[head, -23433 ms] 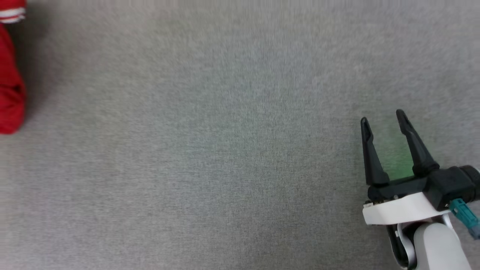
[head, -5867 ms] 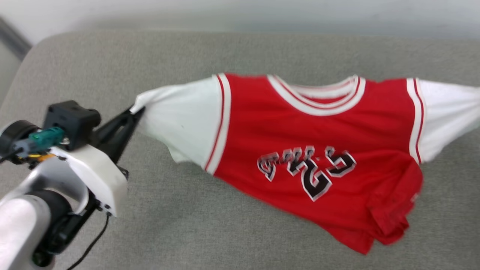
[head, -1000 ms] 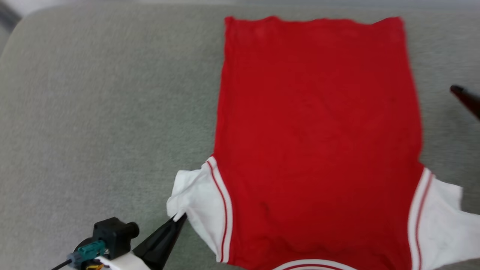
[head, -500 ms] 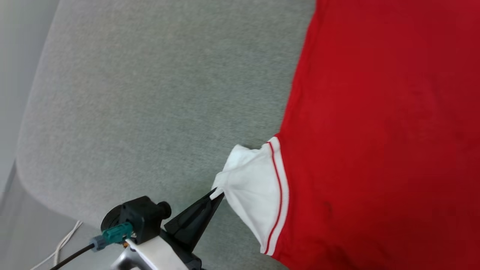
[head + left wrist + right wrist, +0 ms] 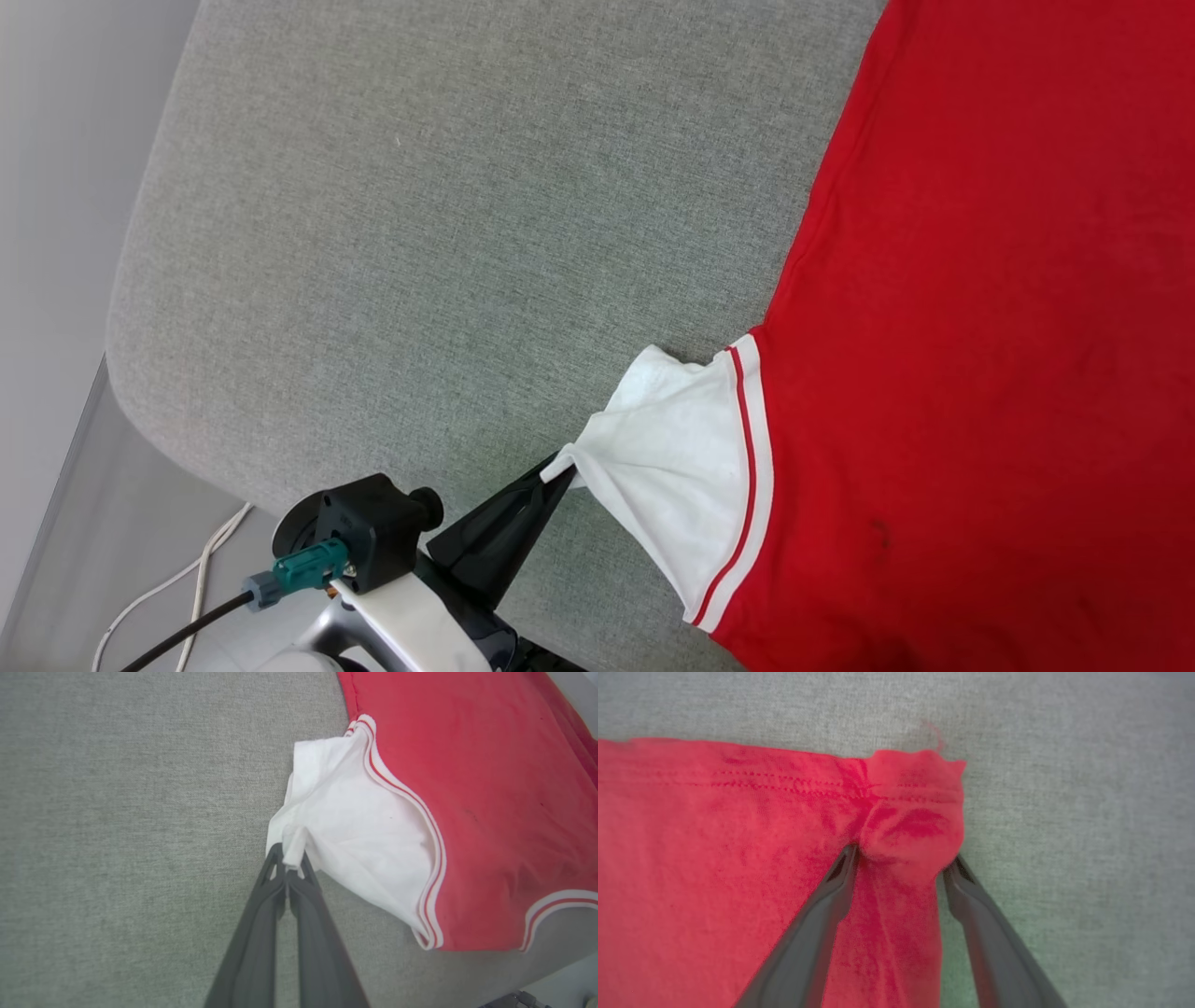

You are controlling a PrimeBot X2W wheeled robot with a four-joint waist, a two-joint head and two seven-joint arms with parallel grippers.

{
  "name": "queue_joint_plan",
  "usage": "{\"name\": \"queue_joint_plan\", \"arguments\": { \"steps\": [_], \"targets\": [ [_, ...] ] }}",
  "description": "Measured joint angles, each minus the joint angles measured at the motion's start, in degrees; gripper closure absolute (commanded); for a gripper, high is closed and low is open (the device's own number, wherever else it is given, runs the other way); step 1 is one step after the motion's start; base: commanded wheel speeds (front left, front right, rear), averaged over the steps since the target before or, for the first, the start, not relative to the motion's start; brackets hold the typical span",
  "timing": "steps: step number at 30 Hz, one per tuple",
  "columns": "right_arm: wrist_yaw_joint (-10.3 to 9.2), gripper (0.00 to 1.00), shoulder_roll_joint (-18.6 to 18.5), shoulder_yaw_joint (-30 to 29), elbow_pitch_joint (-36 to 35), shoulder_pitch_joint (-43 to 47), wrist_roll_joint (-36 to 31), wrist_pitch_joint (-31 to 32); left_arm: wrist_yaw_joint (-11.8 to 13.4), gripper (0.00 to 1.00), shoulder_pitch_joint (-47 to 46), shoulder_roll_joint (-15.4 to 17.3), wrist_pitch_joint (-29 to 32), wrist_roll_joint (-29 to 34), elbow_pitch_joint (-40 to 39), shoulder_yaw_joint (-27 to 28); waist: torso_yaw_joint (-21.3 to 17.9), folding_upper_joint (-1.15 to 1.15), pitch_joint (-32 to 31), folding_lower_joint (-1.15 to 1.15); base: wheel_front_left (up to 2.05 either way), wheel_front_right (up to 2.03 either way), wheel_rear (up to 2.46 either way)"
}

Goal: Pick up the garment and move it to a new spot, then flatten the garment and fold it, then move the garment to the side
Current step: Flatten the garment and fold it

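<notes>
While left gripper (image 5: 290, 858) stays clamped on sleeve tip (image 5: 295, 841), right gripper (image 5: 901, 863), earlier off to side, now straddles bunched hem corner (image 5: 915, 807), jaws closing; garment (image 5: 980, 327) lies spread on grey cushion (image 5: 420, 233); flattening tug likely next.

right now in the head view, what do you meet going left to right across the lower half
white cable on the floor → left pincer, shut on the sleeve's tip → white sleeve → red-and-white striped trim → red body of the garment
</notes>
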Motion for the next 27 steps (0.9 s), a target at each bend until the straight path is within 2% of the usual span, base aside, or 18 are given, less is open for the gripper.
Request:
{"name": "queue_joint_plan", "arguments": {
  "steps": [11,19,24,27],
  "targets": [
    [0.02,1.0,-0.35,1.7,0.6,6.89,1.65,-2.27,0.36,1.0,0.15,0.3,-1.08,-0.42,1.99,0.67,-1.87,0.0,-3.9,0.0,0.0,0.0,0.0],
    [0.02,1.0,0.55,4.23,1.65,20.59,7.48,-5.22,3.37,1.0,3.42,1.63,-0.87,-1.37,2.74,1.44,-6.7,0.0,-12.56,0.0,0.0,0.0,0.0],
    [0.02,1.0,4.37,3.34,0.16,28.17,12.7,-5.65,5.08,1.0,6.57,2.71,-1.4,-2.63,3.93,2.23,-10.4,0.0,-18.01,0.0,0.0,0.0,0.0],
    [0.02,1.0,4.71,4.36,-1.66,32.16,14.3,-5.89,5.71,1.0,7.92,3.07,-1.83,-3.04,4.44,2.56,-12.08,0.0,-20.02,0.0,0.0,0.0,0.0]
  ]
}}
